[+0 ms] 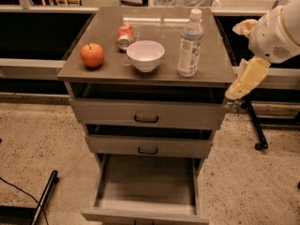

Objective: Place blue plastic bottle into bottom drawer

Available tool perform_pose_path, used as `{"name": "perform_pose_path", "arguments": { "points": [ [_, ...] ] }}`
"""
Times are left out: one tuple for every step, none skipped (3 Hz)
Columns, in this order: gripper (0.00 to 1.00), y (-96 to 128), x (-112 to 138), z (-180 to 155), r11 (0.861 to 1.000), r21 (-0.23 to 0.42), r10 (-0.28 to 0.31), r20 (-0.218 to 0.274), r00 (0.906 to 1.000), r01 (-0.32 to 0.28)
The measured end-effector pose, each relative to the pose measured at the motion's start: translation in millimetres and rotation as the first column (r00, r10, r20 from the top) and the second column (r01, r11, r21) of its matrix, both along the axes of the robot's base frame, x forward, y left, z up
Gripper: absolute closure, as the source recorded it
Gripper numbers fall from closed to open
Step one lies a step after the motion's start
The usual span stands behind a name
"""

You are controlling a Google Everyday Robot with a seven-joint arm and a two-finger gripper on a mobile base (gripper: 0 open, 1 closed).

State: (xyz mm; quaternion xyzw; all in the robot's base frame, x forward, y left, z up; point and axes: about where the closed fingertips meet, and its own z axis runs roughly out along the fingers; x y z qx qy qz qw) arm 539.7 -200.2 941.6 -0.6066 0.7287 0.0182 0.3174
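Note:
The blue plastic bottle [190, 43] stands upright on the right side of the grey cabinet top [108, 67]; it is clear and bluish with a white cap and a pale label. The bottom drawer [145, 189] is pulled out at the cabinet's foot, and its flat grey inside holds nothing. My gripper [239, 89] hangs from the white and cream arm [274, 32] just off the cabinet's right edge, above the level of the top. It is a hand's width right of the bottle and touches nothing.
On the top also stand a white bowl [145, 55], a red apple [92, 55] and a small red can [125, 35] lying down. Two shallower drawers [146, 118] with black handles are slightly open. A black stand [255, 125] is on the right and a black pole [44, 196] lies on the floor at the left.

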Motion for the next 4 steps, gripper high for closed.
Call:
{"name": "perform_pose_path", "arguments": {
  "points": [
    [0.00, 12.2, 44.0, -12.6, 0.995, 0.100, -0.036, 0.039, 0.9986, 0.032],
    [0.00, 18.1, 80.8, -28.3, 0.983, 0.165, -0.091, 0.053, 0.9945, 0.081],
    [0.00, 18.0, 106.0, -41.6, 0.968, 0.209, -0.151, 0.048, 0.9873, 0.138],
    [0.00, 19.9, 125.2, -47.2, 0.954, 0.249, -0.185, 0.047, 0.9815, 0.168]
  ]
}}
